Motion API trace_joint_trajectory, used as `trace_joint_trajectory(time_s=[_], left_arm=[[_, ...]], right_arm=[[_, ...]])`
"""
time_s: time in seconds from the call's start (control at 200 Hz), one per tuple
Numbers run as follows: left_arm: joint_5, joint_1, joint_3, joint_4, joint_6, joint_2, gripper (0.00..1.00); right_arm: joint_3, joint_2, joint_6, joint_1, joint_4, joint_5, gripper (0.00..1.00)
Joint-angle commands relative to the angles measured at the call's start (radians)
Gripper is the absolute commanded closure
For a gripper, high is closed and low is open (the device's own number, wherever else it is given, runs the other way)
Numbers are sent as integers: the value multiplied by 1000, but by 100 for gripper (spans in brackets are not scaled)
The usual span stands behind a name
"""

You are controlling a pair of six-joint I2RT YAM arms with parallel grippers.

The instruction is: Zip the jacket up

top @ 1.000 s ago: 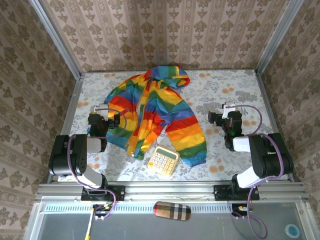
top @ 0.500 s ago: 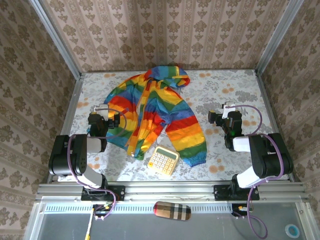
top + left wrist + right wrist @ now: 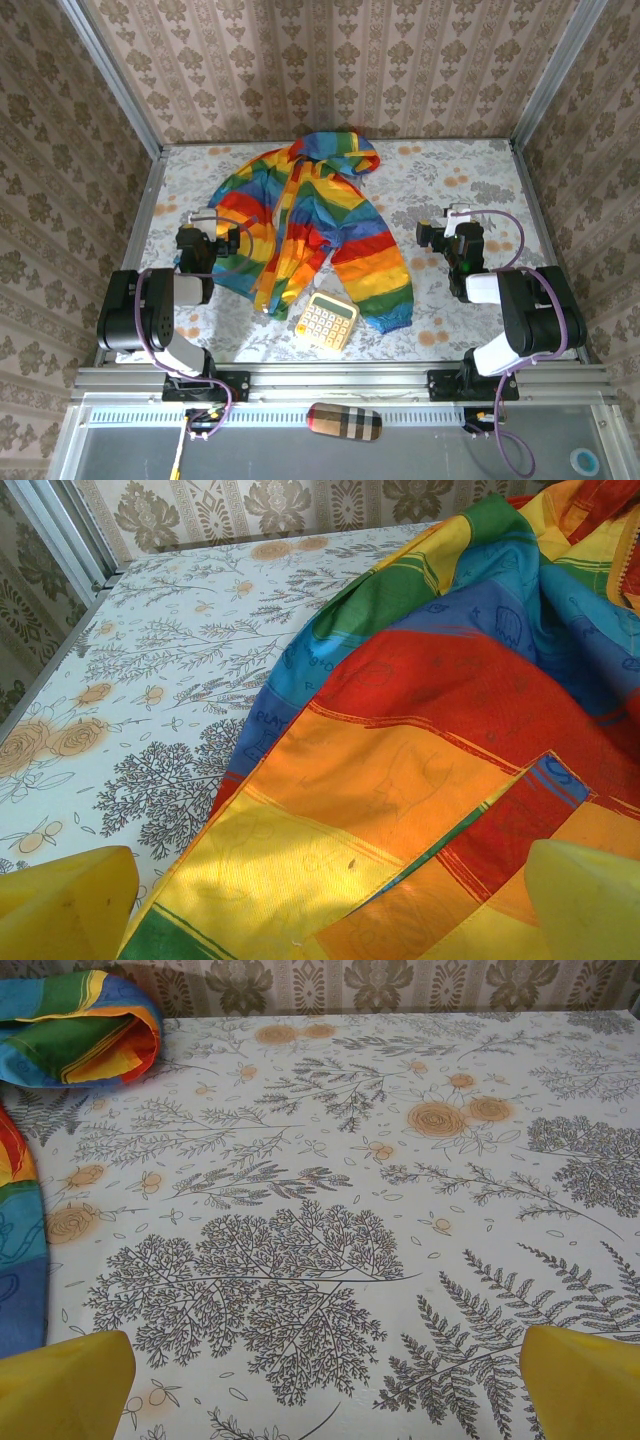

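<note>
**Rainbow jacket spread on the table, both grippers open and empty**

The table under its white cloth printed with grey ferns and orange roses point(image 3: 470, 180) carries everything. On it lies the small hooded jacket of thin rainbow-striped fabric point(image 3: 310, 225), spread crumpled across the left and middle. Its hood is bunched at the far edge and one sleeve trails toward the near right. An orange-yellow band runs down its front from the hood to the near hem; I cannot tell whether the zipper is joined. In the left wrist view the jacket point(image 3: 430, 740) shows broad red, orange, yellow, green and blue stripes with faint printed figures.

Both arms are folded low at the near edge. The left gripper point(image 3: 228, 240) sits at the jacket's left edge, its yellow fingers point(image 3: 60, 900) spread wide with loose fabric lying below them and nothing clamped. The right gripper point(image 3: 447, 232) hovers near the sleeve above bare cloth, spread equally wide and empty point(image 3: 322, 1360).

A pale yellow calculator point(image 3: 327, 321) lies just beside the near hem. A tartan oblong case point(image 3: 343, 421) sits on the front rail.
</note>
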Motion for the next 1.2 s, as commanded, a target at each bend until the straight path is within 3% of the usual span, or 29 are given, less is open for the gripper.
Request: trace_joint_trajectory(time_s=[0.0,0.365,0.585,0.685,0.81,0.875,1.025,1.195], left_arm=[[-5,-1,14,7,18,5,0],[77,43,16,2,-11,3,0],[70,43,57,-173,-14,-111,0],[56,42,119,-349,-41,-174,0],[69,42,205,-521,-110,-201,4],[110,43,251,-601,-150,-194,11],[175,38,344,-787,-285,-163,28],[231,12,341,-851,-407,-134,41]], right_arm=[[13,7,-7,-2,7,-8,0],[16,7,-3,-10,1,-20,0],[34,-19,-8,-9,-55,-25,0],[78,-84,-13,-2,-187,-26,0],[228,-162,85,2,-543,2,0],[307,-164,141,12,-687,5,2],[482,-138,246,124,-960,75,12],[597,-6,344,369,-1045,99,18]])
